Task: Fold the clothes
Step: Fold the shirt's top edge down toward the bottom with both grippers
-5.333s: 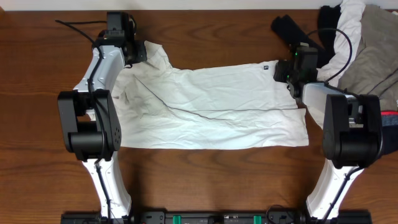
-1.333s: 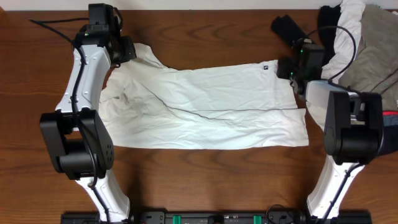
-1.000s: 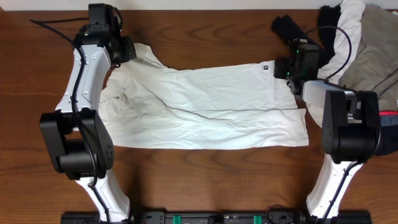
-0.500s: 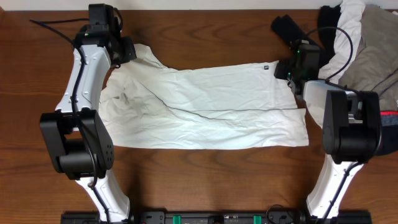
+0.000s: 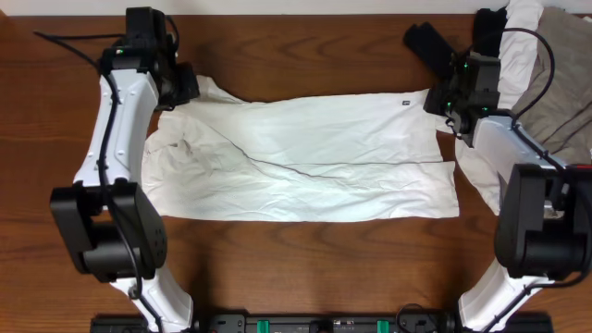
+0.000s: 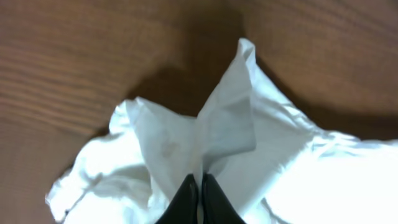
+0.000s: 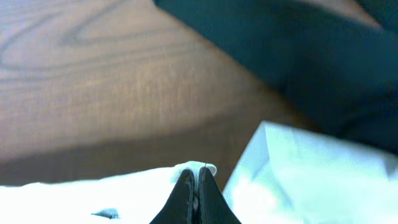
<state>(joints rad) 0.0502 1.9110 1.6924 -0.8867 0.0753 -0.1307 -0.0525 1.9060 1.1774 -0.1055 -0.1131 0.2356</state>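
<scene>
left gripper and right gripper each clamp a far corner of the white shirt, spread across the table; both bites look thin, so an uneven pull could slip one corner and skew the fold

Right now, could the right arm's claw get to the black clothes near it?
Probably yes: the black garment lies close, with only bare table between. But the right claw is shut on the white shirt, so it must let go first.
</scene>
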